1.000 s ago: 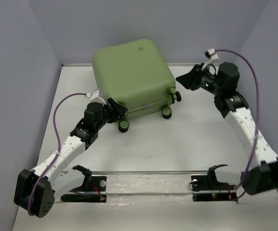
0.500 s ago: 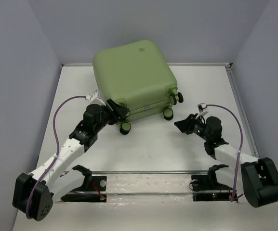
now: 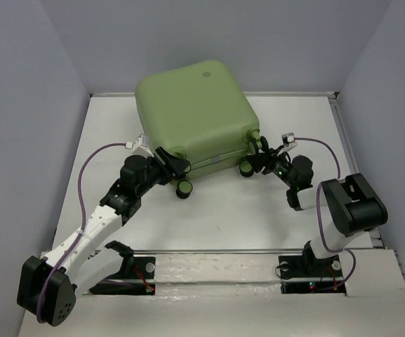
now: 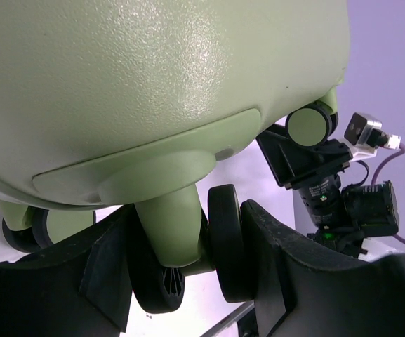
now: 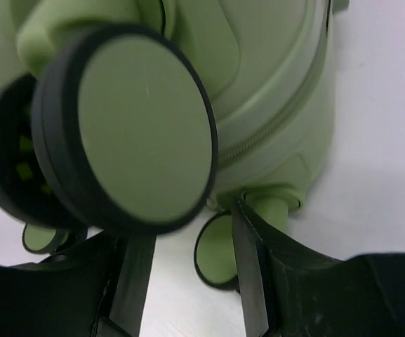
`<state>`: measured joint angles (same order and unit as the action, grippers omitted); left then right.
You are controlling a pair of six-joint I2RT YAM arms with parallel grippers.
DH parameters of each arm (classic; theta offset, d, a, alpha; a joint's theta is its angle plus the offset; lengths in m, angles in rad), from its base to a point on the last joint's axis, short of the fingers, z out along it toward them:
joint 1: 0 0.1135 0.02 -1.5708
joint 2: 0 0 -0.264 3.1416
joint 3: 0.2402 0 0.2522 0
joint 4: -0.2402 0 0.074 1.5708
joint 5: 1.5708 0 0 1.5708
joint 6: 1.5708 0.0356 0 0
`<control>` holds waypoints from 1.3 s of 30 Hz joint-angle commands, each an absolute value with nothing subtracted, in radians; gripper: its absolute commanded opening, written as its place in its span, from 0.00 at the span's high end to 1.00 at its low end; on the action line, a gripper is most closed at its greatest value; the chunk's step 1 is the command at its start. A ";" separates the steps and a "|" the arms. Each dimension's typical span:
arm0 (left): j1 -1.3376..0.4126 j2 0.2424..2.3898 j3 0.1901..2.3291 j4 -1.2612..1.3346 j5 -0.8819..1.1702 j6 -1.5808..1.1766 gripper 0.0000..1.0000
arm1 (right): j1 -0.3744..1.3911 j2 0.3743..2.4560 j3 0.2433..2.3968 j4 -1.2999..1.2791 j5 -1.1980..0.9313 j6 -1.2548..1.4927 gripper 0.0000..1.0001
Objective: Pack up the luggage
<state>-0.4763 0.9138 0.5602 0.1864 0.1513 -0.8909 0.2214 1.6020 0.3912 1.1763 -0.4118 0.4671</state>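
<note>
The luggage (image 3: pixel 188 105) is a pale olive-green hard-shell suitcase, closed, lying flat at the back middle of the table. My left gripper (image 3: pixel 176 168) is at its near-left corner. In the left wrist view the shell (image 4: pixel 153 84) fills the top and my left gripper (image 4: pixel 188 274) is shut around a black double wheel (image 4: pixel 227 246), one finger on each side. My right gripper (image 3: pixel 255 163) is at the near-right corner. In the right wrist view it (image 5: pixel 191 281) is open, and a black-and-green wheel (image 5: pixel 146 126) looms just above its gap, below the shell (image 5: pixel 272 84).
A metal rail (image 3: pixel 216 251) with two black stands (image 3: pixel 126 265) (image 3: pixel 306 264) runs along the near edge. Grey walls close the table on the left, back and right. Another wheel (image 5: pixel 216 260) sits partly behind my right finger.
My right arm has swung from the back right down and in to the luggage's near-right wheel. My left gripper and the luggage have hardly moved.
</note>
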 commanded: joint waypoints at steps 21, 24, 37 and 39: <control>-0.505 0.782 0.627 0.474 0.310 -0.854 0.94 | 0.221 1.789 0.494 1.670 -0.423 0.577 0.93; -0.505 0.788 0.626 0.472 0.307 -0.851 0.94 | 0.221 1.781 0.485 1.672 -0.428 0.572 0.90; -0.505 0.796 0.620 0.472 0.302 -0.845 0.94 | 0.221 1.732 0.492 1.644 -0.469 0.555 0.55; -0.505 0.795 0.618 0.471 0.301 -0.845 0.94 | 0.221 1.733 0.509 1.641 -0.488 0.571 0.57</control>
<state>-0.4763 0.8719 0.5499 0.1513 0.1680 -0.9184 0.2173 1.7565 0.4587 1.2716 -0.4576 0.5583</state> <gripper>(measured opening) 0.644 0.449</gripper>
